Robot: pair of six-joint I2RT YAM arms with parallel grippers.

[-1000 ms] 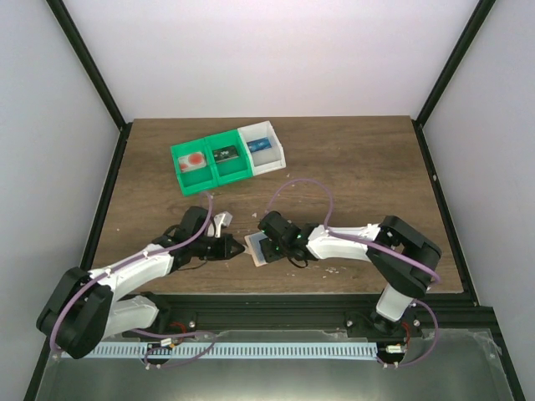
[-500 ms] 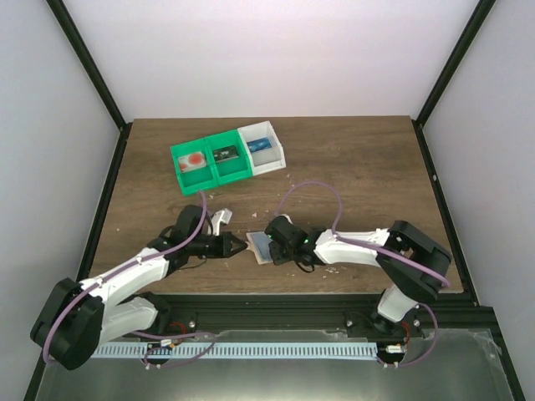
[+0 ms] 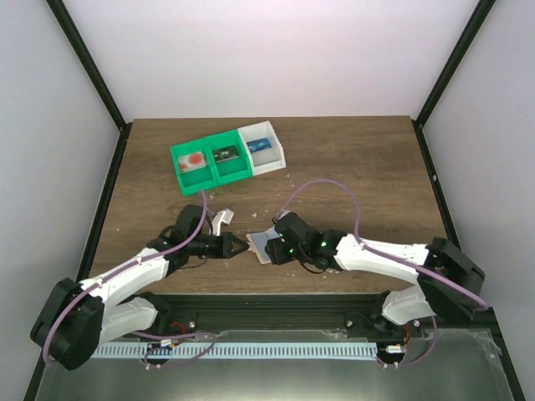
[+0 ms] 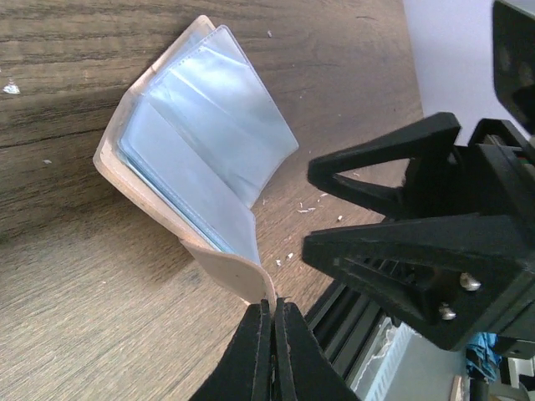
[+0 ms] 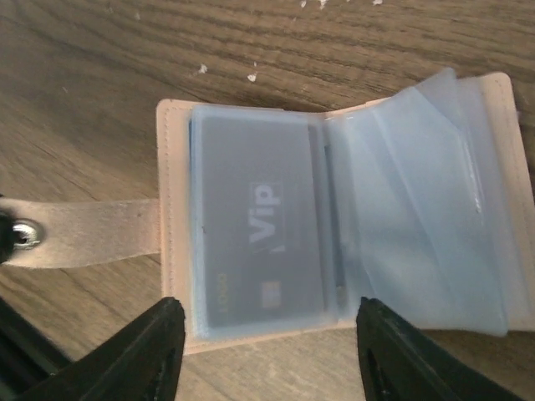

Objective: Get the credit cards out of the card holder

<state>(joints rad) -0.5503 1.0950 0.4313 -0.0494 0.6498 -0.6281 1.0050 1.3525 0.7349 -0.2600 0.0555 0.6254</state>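
The tan card holder lies open near the table's front edge, with translucent blue sleeves fanned out. A dark credit card marked "Vip" sits inside its left sleeve. My left gripper is shut on the end of the holder's tan tab and pinches it between the fingertips. My right gripper is open and hovers just over the holder. Its fingers straddle the card's sleeve without touching it. Any other cards are hidden in the sleeves.
Two green bins and a white bin stand in a row at the back left, each holding a small item. A small white mount is fixed to the left arm. The table's front edge and black rail run just below the holder.
My left gripper rose a little, still holding the holder's tab. The right arm stretched out low to the right, its gripper staying over the holder.
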